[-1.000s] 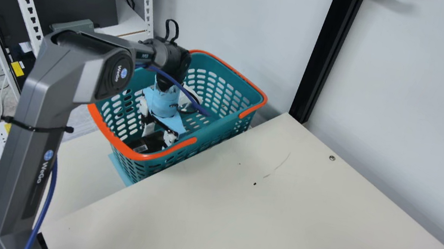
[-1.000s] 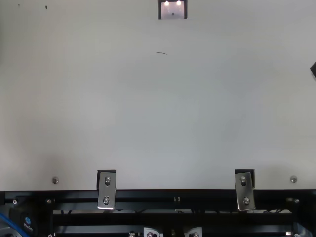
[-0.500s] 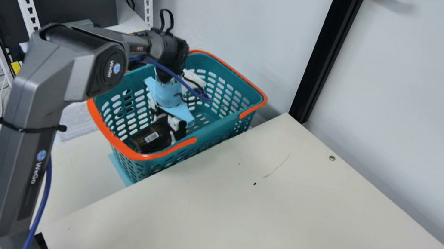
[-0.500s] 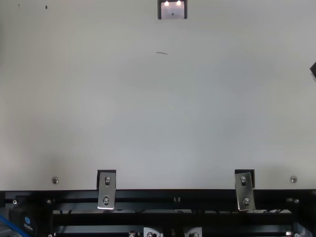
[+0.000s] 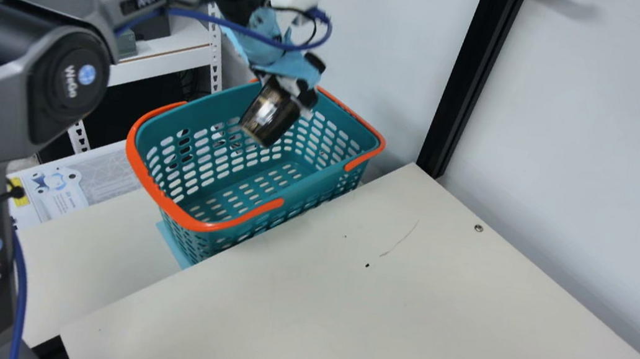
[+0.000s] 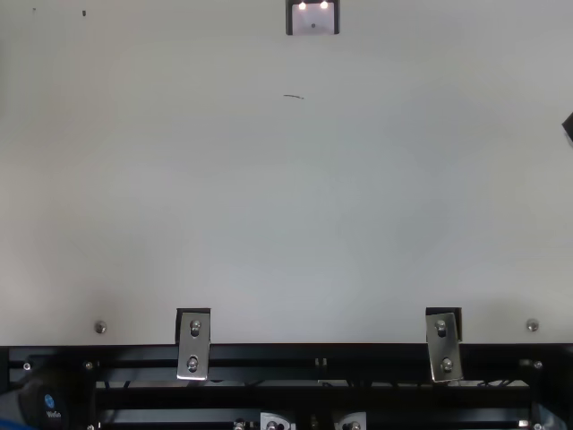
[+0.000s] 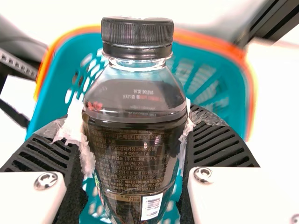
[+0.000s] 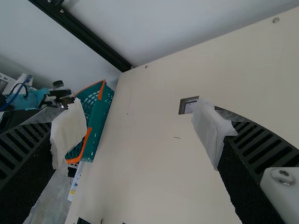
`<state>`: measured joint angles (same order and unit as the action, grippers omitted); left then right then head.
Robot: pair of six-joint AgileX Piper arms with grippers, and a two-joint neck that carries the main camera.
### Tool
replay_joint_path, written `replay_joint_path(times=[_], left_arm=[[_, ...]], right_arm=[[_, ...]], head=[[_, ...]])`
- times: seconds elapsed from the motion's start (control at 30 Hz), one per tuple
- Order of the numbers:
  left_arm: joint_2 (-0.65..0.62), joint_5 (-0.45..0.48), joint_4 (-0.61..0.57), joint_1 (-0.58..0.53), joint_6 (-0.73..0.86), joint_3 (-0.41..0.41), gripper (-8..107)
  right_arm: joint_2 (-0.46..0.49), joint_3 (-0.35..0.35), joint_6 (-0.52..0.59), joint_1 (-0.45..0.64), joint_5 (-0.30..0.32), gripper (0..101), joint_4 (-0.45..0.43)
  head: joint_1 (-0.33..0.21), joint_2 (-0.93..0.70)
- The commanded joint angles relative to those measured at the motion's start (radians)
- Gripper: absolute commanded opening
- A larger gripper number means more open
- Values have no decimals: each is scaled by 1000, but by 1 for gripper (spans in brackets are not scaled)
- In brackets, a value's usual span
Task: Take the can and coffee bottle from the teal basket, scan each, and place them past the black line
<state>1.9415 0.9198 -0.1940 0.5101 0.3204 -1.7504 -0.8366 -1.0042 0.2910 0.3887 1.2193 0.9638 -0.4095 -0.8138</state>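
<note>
A dark-brown coffee bottle with a ribbed black cap (image 5: pixel 270 113) hangs tilted in the left gripper (image 7: pixel 135 126), its sides pressed between the black ribbed fingers, with the teal plastic basket with an orange rim (image 5: pixel 195 224) below the claw. The bottle's long axis runs crosswise between the fingers, cap slanting up toward the robot's right, base angled down and to the left. A white barcode label (image 7: pixel 152 206) near the base faces back toward the left wrist.

The coming move appears to turn on one offset: a small black-framed device with a lit pane (image 6: pixel 312 20), likely the scanner, sits on the cream tabletop (image 5: pixel 397 341), well apart from the loaded claw, lower and off to its right. The left arm would need to carry the bottle clear of the rim and sideways across the table, then probably roll the wrist to bring the label toward the pane.

The right gripper (image 8: pixel 138 133) stands wide, nothing between its fingers, and looks to be the nearer of the two to the device; the left alone has the bottle. A swing begun too low could knock the base against the basket.
</note>
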Motion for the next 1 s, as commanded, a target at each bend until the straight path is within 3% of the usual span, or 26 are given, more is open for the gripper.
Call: replay_joint_path(times=[0.0, 0.57, 0.97], left_arm=[[-56, 12, -48, -10, -27, -12, 10], [-387, 110, -287, -164, -192, 39, 10], [-538, 215, -420, -274, -344, 26, 10]], right_arm=[[0, 0, 0, 0, 0, 101, 0], [0, 0, 0, 0, 0, 101, 0], [0, 0, 0, 0, 0, 101, 0]], head=[[-27, -17], [-27, -17], [-26, -13]])
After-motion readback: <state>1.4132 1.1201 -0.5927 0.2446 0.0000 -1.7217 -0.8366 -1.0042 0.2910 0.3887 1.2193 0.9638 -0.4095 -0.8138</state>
